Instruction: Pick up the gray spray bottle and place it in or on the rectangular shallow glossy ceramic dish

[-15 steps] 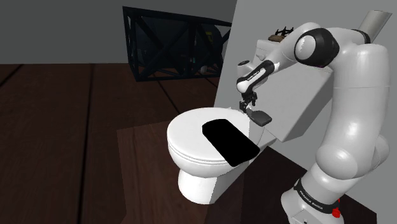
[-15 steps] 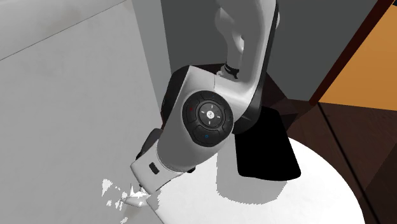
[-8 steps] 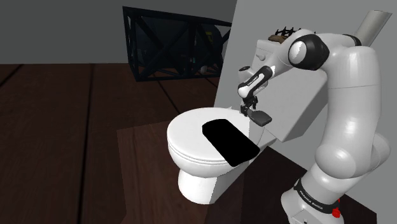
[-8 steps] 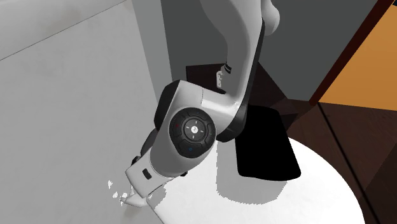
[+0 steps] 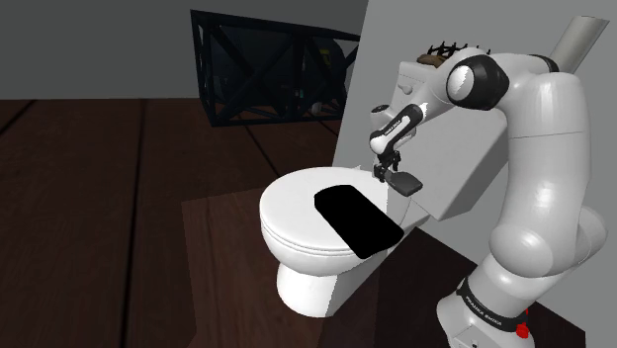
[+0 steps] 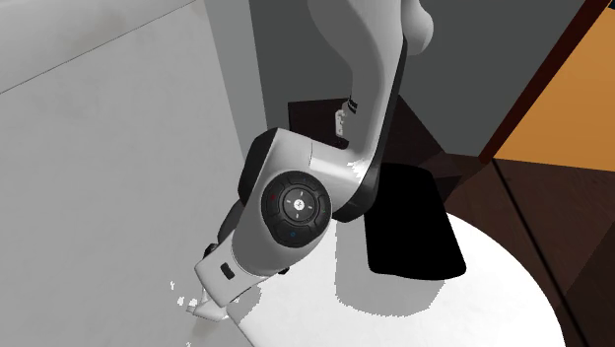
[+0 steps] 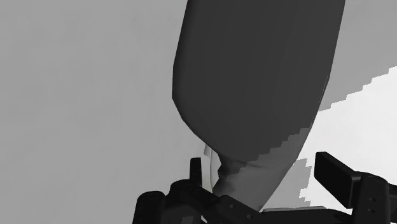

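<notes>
A white toilet sits mid-frame on a dark plank floor, its tank against a grey wall. A black lattice frame stands at upper centre.

Dark wood floor, grey wall, white toilet

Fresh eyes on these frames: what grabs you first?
A white toilet, shut, with a flat black rectangle lying on top, mid-frame in the shoulder view. The white arm reaches over it, gripper down near the toilet's back edge, its jaws open on either side of a dark grey bottle.
</notes>
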### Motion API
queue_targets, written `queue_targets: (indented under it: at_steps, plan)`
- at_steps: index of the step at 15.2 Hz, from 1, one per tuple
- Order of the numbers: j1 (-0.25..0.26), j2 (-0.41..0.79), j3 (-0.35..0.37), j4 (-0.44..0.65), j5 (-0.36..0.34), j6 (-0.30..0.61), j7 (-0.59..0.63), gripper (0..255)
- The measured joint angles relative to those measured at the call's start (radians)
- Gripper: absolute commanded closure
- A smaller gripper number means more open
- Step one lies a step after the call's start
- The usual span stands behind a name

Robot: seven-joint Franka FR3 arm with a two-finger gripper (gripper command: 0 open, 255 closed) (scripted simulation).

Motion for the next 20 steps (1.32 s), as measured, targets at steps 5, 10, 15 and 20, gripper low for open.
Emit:
queue_targets:
  at_steps: [5, 10, 15, 20]
  plan:
    - [0.0, -0.001, 0.0, 0.0, 0.0, 0.0, 0.0, 255]
    - [0.0, -0.001, 0.0, 0.0, 0.0, 0.0, 0.0, 255]
    - [0.003, -0.037, 0.007, -0.001, 0.01, -0.038, -0.018, 255]
    - [0.009, -0.089, 0.01, -0.008, 0.016, -0.082, -0.036, 255]
